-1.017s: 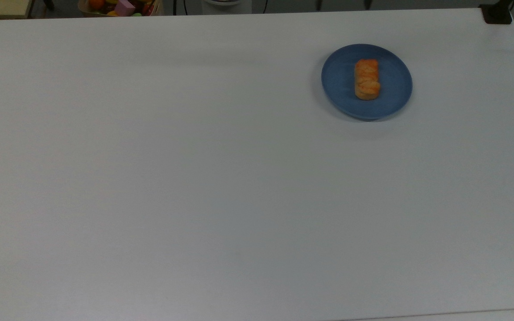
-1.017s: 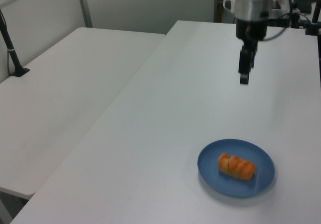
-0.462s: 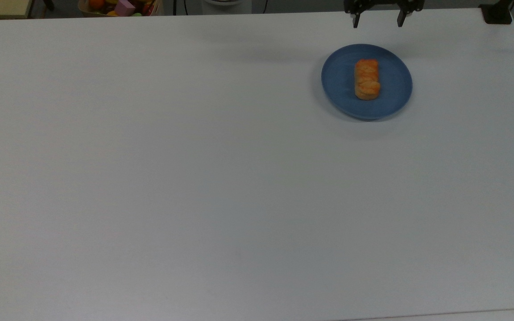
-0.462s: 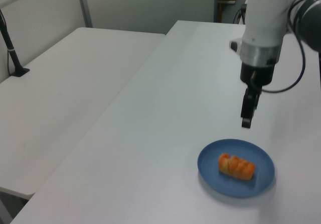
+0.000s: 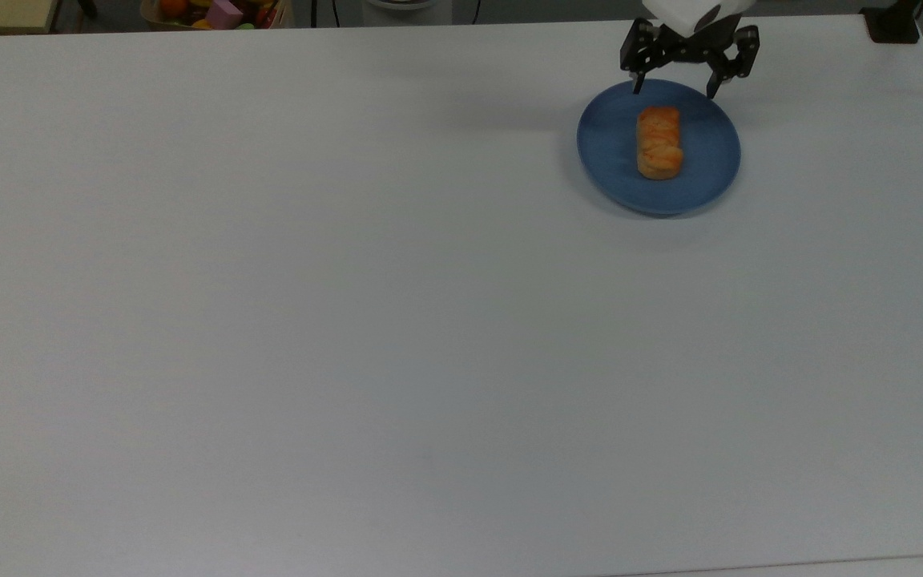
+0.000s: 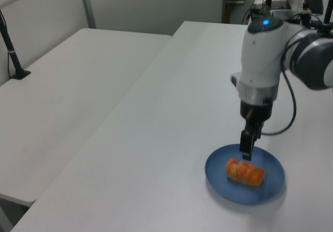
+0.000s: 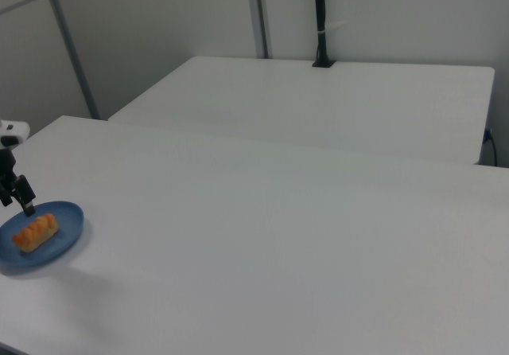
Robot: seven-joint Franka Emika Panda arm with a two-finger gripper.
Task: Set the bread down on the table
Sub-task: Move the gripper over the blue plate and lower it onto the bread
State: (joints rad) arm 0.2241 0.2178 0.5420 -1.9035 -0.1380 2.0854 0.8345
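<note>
1. One gripper [image 5: 676, 86], black, with two fingers spread wide apart and nothing between them.
2. Hangs from a white arm [image 6: 263, 60] and points down at the table [image 5: 349, 320].
3. Just below the gripper in the top view: a round blue plate [image 5: 614, 152], with the fingertips over its far rim.
4. On the middle of that plate, a bit further below the gripper in the top view: the bread [image 5: 659, 142], small, long and golden orange.
5. Not touching the bread; a bit of blue plate between fingertips and bread in the top view.
6. In the left view, gripper [image 6: 246, 153] right above the middle of the bread [image 6: 245, 171], close to it but apart.
7. In the right view, gripper [image 7: 17, 198] just above the plate [image 7: 67, 232], with the bread [image 7: 35, 232] lying a little below it.
8. Bread flat on the plate, not on the table yet.
9. Far from the gripper, past the table's edge at the top view's upper left: a box of bright toys [image 5: 217, 12].
10. Away from the gripper at the left view's left: a second white table [image 6: 57, 102], side by side with the first.
11. Near the gripper, at the top view's upper right corner: a black clamp [image 5: 894, 24] on the table edge.
</note>
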